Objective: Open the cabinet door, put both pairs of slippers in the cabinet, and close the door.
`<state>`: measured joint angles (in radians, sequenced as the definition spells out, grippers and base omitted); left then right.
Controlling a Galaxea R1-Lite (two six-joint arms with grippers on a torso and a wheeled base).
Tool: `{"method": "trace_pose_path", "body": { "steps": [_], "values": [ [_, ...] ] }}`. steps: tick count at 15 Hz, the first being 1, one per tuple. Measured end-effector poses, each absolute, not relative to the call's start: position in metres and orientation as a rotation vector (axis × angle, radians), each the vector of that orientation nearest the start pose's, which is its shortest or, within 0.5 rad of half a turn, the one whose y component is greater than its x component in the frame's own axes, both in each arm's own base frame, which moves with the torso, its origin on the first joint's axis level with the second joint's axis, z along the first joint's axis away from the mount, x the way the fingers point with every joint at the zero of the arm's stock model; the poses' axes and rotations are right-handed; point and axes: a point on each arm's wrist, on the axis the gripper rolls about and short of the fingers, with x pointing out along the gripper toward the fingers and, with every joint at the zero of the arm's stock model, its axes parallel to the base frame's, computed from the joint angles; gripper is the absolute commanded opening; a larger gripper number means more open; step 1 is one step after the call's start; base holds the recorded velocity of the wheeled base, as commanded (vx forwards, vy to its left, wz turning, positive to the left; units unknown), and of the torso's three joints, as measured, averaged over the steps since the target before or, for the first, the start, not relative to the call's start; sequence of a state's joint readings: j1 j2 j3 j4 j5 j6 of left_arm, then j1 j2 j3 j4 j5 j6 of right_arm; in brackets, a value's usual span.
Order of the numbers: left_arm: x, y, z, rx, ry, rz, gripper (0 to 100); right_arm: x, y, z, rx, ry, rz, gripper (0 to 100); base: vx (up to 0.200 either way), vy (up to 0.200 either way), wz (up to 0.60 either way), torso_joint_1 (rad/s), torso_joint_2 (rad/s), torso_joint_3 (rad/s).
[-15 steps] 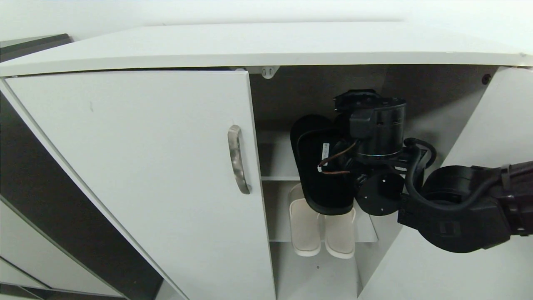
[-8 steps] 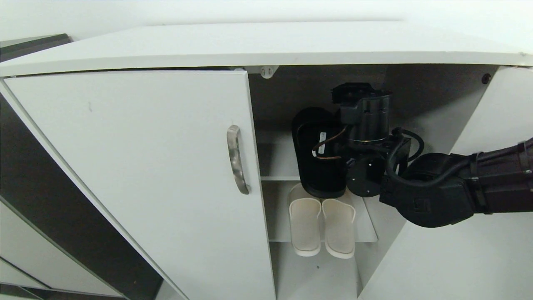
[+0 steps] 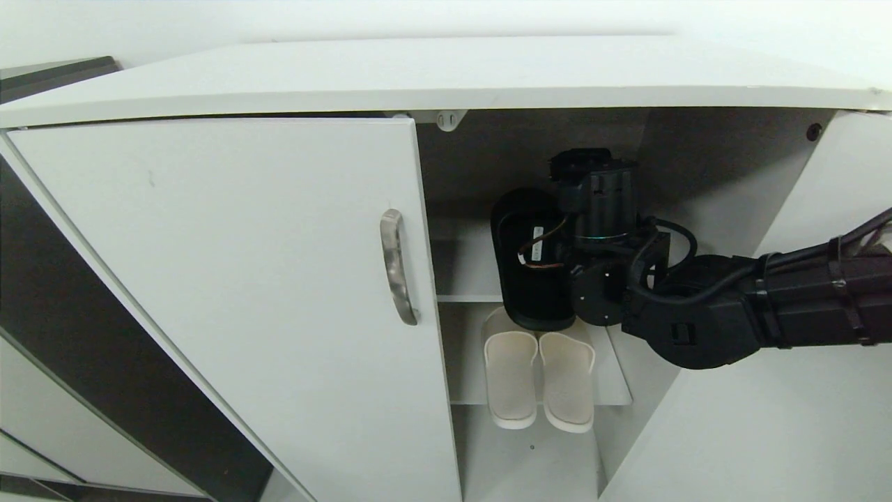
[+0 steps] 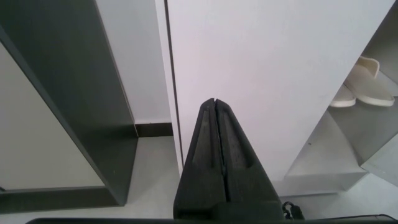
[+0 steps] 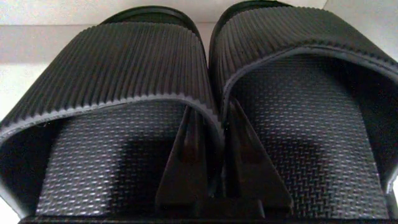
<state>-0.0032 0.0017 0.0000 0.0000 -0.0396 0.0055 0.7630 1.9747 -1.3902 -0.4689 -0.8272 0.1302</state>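
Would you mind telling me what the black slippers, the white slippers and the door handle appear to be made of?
The black slippers look like matte moulded rubber or foam: ribbed straps, diamond-textured footbeds. The white slippers seem a similar smooth foam, though that is less certain. The door handle appears brushed metal, given its silvery sheen.

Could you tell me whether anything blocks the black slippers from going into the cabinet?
Nothing visible does. The right gripper holds the black slippers in the cabinet's open side, above the upper shelf; the white slippers lie on the shelf below.
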Motion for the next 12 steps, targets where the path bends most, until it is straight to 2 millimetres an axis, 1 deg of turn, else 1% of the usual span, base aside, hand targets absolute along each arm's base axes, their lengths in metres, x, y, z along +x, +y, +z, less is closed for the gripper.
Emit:
{"method": "trace_pose_path", "body": {
  "steps": [1, 4, 6, 8, 12],
  "values": [
    [-0.023, -0.001, 0.076, 0.005, 0.002, -0.042, 0, 0.301, 0.265, 0.231, 0.047, 0.078, -0.069, 100, 0.0, 0.0, 0.0, 0.0, 0.0, 0.0],
    [-0.023, -0.001, 0.076, 0.004, 0.002, -0.042, 0, 0.299, 0.264, 0.23, 0.037, 0.087, -0.069, 100, 0.0, 0.0, 0.0, 0.0, 0.0, 0.0],
    [-0.023, -0.001, 0.076, 0.004, 0.002, -0.042, 0, 0.293, 0.264, 0.231, 0.034, 0.09, -0.057, 100, 0.0, 0.0, 0.0, 0.0, 0.0, 0.0],
    [-0.023, -0.001, 0.076, 0.003, 0.002, -0.042, 0, 0.279, 0.263, 0.232, 0.026, 0.096, -0.034, 100, 0.0, 0.0, 0.0, 0.0, 0.0, 0.0],
    [-0.023, -0.001, 0.076, 0.003, 0.002, -0.042, 0, 0.239, 0.254, 0.234, 0.033, 0.1, 0.024, 100, 0.0, 0.0, 0.0, 0.0, 0.0, 0.0]
  ]
}}
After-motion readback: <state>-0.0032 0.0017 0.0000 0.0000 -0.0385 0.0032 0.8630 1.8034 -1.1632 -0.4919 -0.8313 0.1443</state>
